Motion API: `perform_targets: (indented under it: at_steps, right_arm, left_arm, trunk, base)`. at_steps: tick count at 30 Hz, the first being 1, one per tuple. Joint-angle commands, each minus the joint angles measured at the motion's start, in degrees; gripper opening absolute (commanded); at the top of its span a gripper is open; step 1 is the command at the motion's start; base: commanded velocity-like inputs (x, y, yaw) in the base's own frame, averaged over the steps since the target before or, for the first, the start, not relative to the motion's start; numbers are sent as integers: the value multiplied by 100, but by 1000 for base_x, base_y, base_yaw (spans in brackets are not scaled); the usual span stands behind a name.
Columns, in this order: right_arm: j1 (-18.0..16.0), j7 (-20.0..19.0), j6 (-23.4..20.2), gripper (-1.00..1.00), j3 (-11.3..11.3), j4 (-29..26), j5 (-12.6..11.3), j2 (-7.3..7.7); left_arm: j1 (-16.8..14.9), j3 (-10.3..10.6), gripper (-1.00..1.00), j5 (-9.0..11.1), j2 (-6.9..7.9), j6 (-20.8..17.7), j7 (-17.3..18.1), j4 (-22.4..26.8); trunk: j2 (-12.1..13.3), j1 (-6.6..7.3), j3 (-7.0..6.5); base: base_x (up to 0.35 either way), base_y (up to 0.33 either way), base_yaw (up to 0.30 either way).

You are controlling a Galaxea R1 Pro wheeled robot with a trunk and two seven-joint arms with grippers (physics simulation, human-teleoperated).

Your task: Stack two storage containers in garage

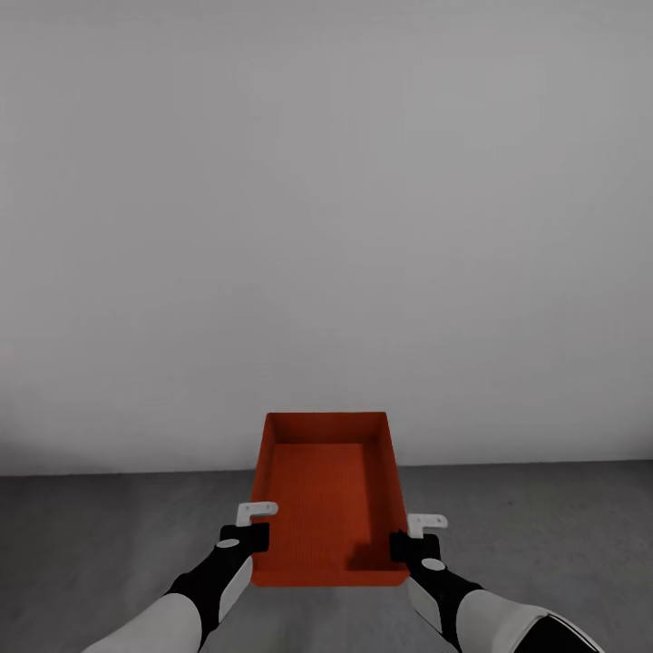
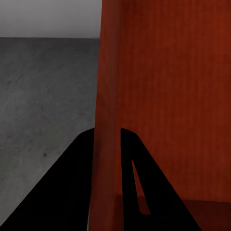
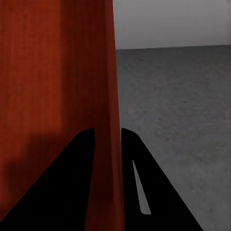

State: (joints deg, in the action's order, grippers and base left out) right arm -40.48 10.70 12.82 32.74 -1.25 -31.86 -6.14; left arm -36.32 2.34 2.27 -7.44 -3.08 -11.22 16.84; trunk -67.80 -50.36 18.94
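Head view: orange-red rectangular open-top plastic bin (image 1: 328, 494) hung level between left end effector (image 1: 257, 524) and right end effector (image 1: 411, 535), one per long wall, over dark grey concrete floor (image 1: 109, 535).

Left wrist: fingers (image 2: 72, 187) clenched astride the wall.

Right wrist: likewise.

A plain white-grey wall (image 1: 326, 227) closes off the far side — nothing can pass beyond it. The dark grey floor (image 1: 109, 535) lies bare to the left and to the right (image 3: 183, 106) of the orange-red container (image 1: 328, 494), so both flanks are free. The container itself blocks the middle, held up between the arms: the left gripper (image 1: 247, 537) straddles its left wall, the right gripper (image 1: 414, 544) its right wall — each wall sits between black fingers (image 2: 72, 187). Its open inside stays reachable from above.
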Motion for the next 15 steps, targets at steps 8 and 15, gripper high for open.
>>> perform_targets:
  at_steps: [8, 15]
  right_arm:
    - [-5, -25, 36, -100, -119, -6, -48, 18]
    - [-5, -25, 36, -100, -119, -6, -48, 20]
  left_arm:
    - [-6, -306, -100, 397, 4, -35, -29, 12]
    - [-6, -305, -100, 397, 5, -35, -29, 12]
  trunk:
    - [-4, -2, 79]
    - [-4, -2, 142]
  base:
    - [225, 0, 0]
    - [133, 0, 0]
